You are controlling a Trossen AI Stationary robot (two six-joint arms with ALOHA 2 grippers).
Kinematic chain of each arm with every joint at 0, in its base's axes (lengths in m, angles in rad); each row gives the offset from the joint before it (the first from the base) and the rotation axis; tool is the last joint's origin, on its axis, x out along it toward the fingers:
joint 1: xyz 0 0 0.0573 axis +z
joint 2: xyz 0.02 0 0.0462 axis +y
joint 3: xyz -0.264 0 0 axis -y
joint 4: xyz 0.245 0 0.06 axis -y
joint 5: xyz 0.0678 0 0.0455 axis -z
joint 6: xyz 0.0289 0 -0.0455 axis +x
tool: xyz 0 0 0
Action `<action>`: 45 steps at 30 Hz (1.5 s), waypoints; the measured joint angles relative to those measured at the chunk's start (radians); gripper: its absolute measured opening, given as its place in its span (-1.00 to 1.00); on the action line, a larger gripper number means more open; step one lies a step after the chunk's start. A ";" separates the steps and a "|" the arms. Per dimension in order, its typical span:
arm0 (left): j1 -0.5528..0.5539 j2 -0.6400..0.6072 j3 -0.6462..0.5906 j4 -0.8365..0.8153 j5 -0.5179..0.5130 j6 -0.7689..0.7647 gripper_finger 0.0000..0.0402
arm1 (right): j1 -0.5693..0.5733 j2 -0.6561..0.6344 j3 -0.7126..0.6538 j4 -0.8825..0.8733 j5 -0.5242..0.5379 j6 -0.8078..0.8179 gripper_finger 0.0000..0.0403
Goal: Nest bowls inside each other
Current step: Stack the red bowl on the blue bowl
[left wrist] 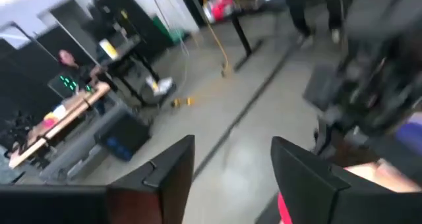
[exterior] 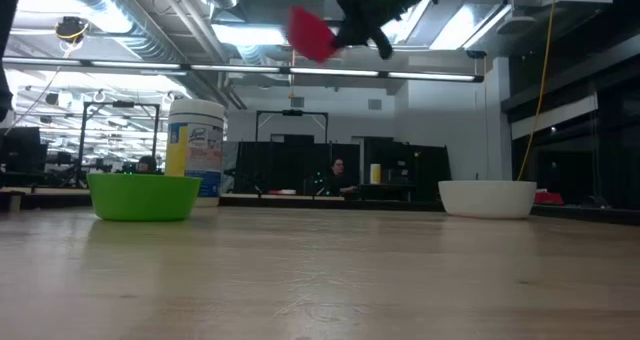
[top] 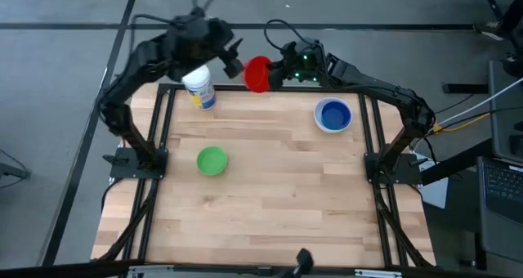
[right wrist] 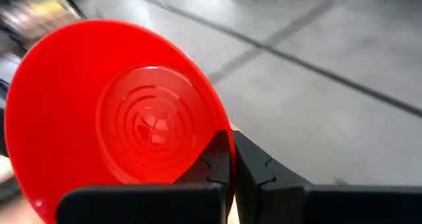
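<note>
A red bowl [top: 257, 73] hangs high above the table's far edge, tipped on its side, with my right gripper [top: 272, 75] shut on it. My left gripper [top: 233, 56] stands open just left of the red bowl, with nothing between its fingers [left wrist: 173, 174]. The green bowl [top: 212, 159] rests on its base at the table's left middle. A dark blue bowl [top: 333, 114] sits nested in the white bowl [top: 319, 121] at the far right. My right gripper pinches the red bowl's rim [right wrist: 221, 135], one finger [right wrist: 212, 161] inside the bowl and the other outside. The fingers reach in slanting slightly downward from the table's right. The bowl is lifted clear, tipped so that its hollow faces the wrist.
A white-lidded cylindrical container [top: 200, 88] with a blue-yellow label stands upright at the far left, close under my left arm. The wooden table top [top: 270, 196] lies between the green bowl and the white bowl. People sit in the room behind.
</note>
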State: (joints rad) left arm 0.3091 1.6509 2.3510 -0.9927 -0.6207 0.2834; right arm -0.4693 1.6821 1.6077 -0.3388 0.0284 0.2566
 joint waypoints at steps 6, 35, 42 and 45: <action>-0.002 -0.140 0.001 0.095 0.034 -0.078 -0.03 | -0.092 -0.003 0.000 -0.323 -0.025 -0.068 -0.99; -0.039 -0.290 -0.002 0.001 0.146 -0.100 -0.22 | -0.414 -0.412 -0.633 -0.549 -0.010 0.075 -0.99; -0.039 -0.284 -0.002 0.001 0.150 -0.131 -0.22 | -0.462 -0.420 -0.686 -0.530 -0.010 0.070 -0.99; -0.039 -0.283 -0.002 0.001 0.151 -0.139 -0.22 | -0.485 -0.420 -0.699 -0.529 -0.010 0.051 -0.99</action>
State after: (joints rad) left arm 0.2699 1.3678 2.3493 -0.9916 -0.4694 0.1440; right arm -0.9543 1.2617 0.9086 -0.8682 0.0185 0.3072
